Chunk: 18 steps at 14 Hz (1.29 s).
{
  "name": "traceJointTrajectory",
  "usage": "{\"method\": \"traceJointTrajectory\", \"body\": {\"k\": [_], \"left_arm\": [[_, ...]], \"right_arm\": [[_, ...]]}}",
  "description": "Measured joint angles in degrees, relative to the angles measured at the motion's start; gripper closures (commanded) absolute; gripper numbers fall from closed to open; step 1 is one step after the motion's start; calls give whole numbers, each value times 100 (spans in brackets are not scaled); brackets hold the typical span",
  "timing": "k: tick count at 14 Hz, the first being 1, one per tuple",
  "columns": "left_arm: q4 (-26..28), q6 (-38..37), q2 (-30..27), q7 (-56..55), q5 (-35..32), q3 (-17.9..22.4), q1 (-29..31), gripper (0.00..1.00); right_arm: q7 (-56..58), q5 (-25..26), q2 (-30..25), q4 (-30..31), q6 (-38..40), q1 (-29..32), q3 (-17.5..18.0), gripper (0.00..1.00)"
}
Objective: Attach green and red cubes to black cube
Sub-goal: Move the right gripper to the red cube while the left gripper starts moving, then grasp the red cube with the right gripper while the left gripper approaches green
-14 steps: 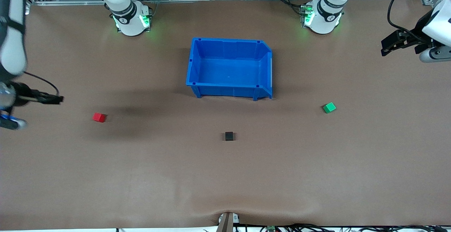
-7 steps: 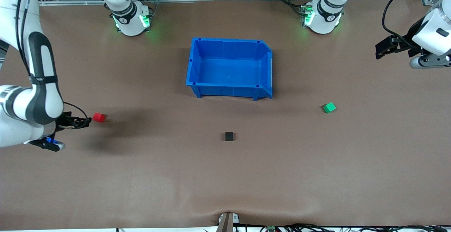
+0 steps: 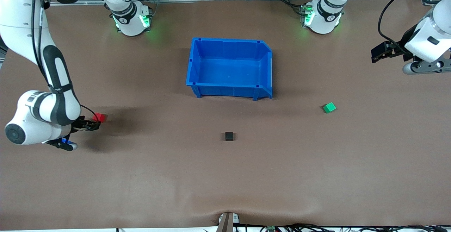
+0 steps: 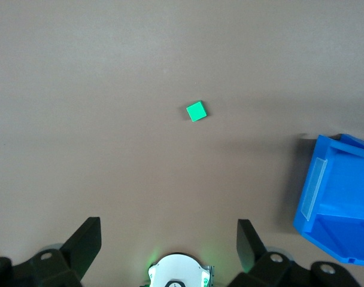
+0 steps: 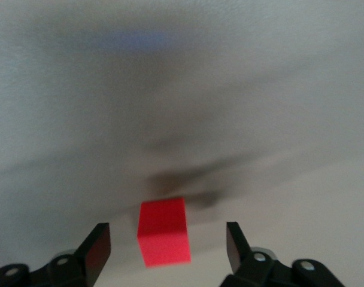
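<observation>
- One brown table [image 3: 317, 175] carries everything.
- Blue bin [image 3: 229, 66] sits mid-table, near the bases.
- Left gripper [image 3: 378, 52] hangs over the left arm's end, fingers apart, empty.
- Right gripper [image 3: 92, 123] is low at the red cube [image 3: 100, 117], fingers apart either side, not clamped.
- Green cube [image 3: 329, 107] lies toward the left arm's end.
- Black cube [image 3: 229, 136] sits nearer the camera than the bin.
</observation>
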<state>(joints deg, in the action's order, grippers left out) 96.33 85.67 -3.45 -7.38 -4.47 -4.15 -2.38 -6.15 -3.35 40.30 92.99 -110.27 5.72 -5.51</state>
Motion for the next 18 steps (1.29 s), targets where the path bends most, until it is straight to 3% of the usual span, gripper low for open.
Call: {"method": "traceJointTrajectory", "body": {"k": [1,3,4,10,12,14,16,18], "left_arm": [[70,60,2,0,0,0,0,0],[209,166,2,0,0,0,0,0],[283,234,2,0,0,0,0,0],[729,654,2,-14,0,0,0,0],[848,772,3,-19,0,0,1,0],[973,899,3,-32,0,2,8,0],[1164,1138,4,-42,0,8,40,0],[1529,1680,21,-50,0,14,186,0]], "right_arm": [[-3,-4,53,5,-28,-1,14,46],[-3,-6,96,12,-26,-1,20,94],[-3,-7,96,30,-16,-1,19,100],[-308,-683,75,-206,389,1,12,100],[-1254,-819,41,-730,1138,-6,97,100],[-2626,-1265,-1,-1259,1550,-16,394,100],[-4065,-1954,-18,-1503,1444,-64,735,100],[-5324,-2274,-16,-1564,730,-277,978,100]]}}
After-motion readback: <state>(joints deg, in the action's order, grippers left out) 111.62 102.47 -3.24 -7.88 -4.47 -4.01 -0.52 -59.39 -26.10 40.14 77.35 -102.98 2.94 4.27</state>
